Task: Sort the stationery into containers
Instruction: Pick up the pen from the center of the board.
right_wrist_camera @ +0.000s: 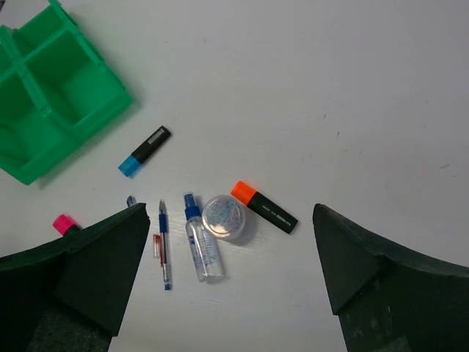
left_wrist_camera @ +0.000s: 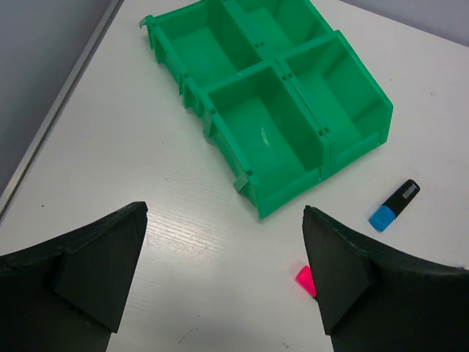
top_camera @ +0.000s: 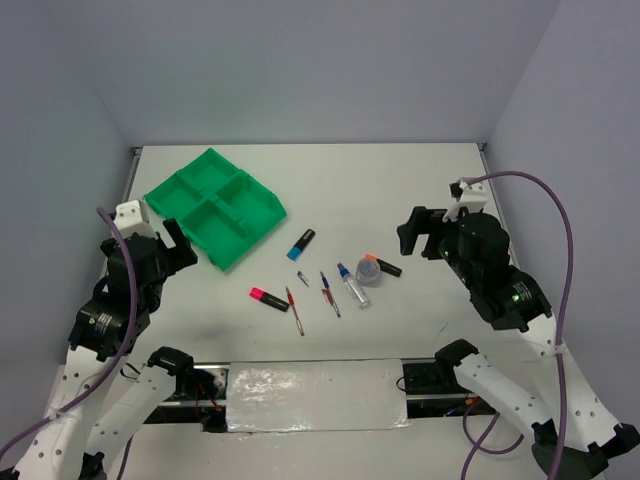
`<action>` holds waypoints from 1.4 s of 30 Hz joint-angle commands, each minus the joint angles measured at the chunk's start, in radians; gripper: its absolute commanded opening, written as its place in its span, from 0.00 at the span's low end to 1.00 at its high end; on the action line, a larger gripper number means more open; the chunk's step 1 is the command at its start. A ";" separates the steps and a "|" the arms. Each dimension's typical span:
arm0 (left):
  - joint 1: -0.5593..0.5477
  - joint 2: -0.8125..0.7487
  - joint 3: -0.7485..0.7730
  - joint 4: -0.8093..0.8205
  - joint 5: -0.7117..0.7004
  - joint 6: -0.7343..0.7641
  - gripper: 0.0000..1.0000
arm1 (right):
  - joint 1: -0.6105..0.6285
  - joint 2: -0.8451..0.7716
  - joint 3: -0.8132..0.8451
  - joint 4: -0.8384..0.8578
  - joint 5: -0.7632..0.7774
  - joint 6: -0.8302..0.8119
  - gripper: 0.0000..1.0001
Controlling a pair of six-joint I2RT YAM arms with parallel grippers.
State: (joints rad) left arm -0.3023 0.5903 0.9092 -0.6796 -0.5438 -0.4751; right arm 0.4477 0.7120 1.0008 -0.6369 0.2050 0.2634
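The green four-compartment tray [top_camera: 232, 254] sits at the far left, all compartments bare; it also shows in the left wrist view [left_wrist_camera: 292, 193] and the right wrist view [right_wrist_camera: 45, 164]. On the table lie a blue highlighter [top_camera: 301, 243], a pink highlighter [top_camera: 268, 298], a red pen [top_camera: 295, 311], a blue pen [top_camera: 329, 293], a blue-capped clear tube [top_camera: 353, 285], a round clear roll [top_camera: 368, 271] and an orange highlighter [top_camera: 383, 265]. My left gripper [top_camera: 172, 245] is open and empty, near the tray's near corner. My right gripper [top_camera: 415, 232] is open and empty, right of the orange highlighter.
A small blue cap-like piece [top_camera: 303, 279] lies between the blue highlighter and the pens. A shiny taped strip [top_camera: 315, 395] runs along the near edge between the arm bases. Walls close in the table at the back and sides.
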 commanded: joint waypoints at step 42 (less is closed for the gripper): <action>0.032 0.014 -0.018 0.063 0.088 0.027 0.99 | 0.568 0.799 -0.136 0.226 -0.035 0.146 0.37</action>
State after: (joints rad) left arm -0.2764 0.6022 0.8936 -0.6643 -0.4660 -0.4698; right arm 1.0031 1.4990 0.8688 -0.4702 0.1619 0.3855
